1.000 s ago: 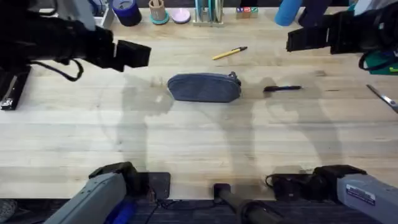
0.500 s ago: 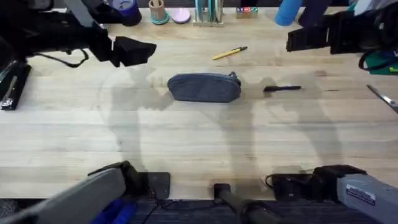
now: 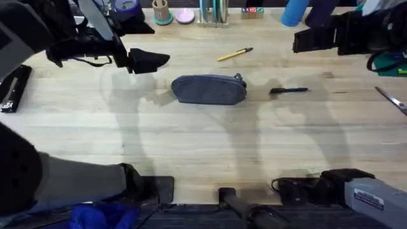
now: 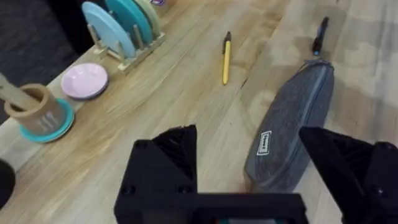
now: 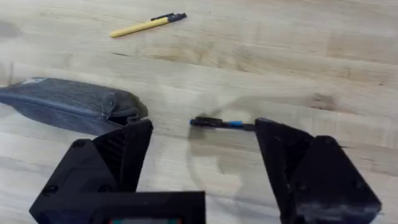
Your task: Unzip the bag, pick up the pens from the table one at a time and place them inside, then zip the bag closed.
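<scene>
The blue-grey bag (image 3: 208, 89) lies zipped shut at the middle of the table (image 3: 191, 140), its pull loop at the right end. The yellow pen (image 3: 234, 55) lies behind it, and the black pen (image 3: 288, 91) just to its right. My left gripper (image 3: 151, 62) hovers open, up and to the left of the bag's left end. In the left wrist view the bag (image 4: 292, 121), the yellow pen (image 4: 226, 57) and the black pen (image 4: 320, 35) lie beyond the open left gripper (image 4: 247, 142). My right gripper (image 3: 306, 41) hangs open behind the black pen (image 5: 221, 123), holding nothing.
Along the back edge stand a cup of utensils (image 3: 161, 11), a pink dish (image 3: 185, 16), a plate rack (image 3: 213, 13) and a blue cylinder (image 3: 294, 13). Scissors (image 3: 391, 100) lie at the far right. A black object (image 3: 13, 89) lies at the far left.
My left arm has swung to the right and slightly forward, bringing its gripper closer to the bag's left end. The right arm, bag and pens have not moved.
</scene>
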{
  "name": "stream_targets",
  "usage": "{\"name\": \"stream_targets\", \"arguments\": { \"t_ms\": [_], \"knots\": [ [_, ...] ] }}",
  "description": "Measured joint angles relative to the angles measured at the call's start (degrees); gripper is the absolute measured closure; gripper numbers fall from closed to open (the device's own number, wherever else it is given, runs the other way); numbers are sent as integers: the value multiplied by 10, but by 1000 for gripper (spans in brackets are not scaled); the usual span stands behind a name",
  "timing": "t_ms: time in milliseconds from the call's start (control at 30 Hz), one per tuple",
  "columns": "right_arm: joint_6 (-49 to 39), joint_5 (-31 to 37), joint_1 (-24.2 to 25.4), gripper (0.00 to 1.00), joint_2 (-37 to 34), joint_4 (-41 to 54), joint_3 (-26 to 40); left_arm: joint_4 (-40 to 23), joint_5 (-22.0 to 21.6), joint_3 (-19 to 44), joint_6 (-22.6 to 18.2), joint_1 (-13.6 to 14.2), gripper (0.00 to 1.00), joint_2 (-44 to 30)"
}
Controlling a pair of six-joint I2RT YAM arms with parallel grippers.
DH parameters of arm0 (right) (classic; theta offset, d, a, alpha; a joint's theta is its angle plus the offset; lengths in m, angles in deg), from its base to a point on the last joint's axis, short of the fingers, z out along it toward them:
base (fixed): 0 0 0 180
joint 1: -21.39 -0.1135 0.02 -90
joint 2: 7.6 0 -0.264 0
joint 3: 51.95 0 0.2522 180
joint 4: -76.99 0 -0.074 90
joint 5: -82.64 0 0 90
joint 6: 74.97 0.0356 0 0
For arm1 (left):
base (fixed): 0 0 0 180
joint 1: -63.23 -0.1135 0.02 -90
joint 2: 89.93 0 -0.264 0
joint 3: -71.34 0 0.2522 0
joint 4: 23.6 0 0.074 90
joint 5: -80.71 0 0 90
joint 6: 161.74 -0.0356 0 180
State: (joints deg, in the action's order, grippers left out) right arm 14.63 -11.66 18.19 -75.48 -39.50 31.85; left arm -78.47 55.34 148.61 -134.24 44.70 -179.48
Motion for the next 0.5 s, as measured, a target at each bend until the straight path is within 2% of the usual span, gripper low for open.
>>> {"name": "stream_targets", "arguments": {
  "t_ms": [267,300,500],
  "knots": [
    [0,0,0,4,0,0,0,0,59,0,-76,0,9,-71],
    [0,0,0,5,0,0,0,0,83,0,-106,2,8,-96],
    [0,0,0,5,0,0,0,-1,91,0,-155,26,8,-133]
  ]
}}
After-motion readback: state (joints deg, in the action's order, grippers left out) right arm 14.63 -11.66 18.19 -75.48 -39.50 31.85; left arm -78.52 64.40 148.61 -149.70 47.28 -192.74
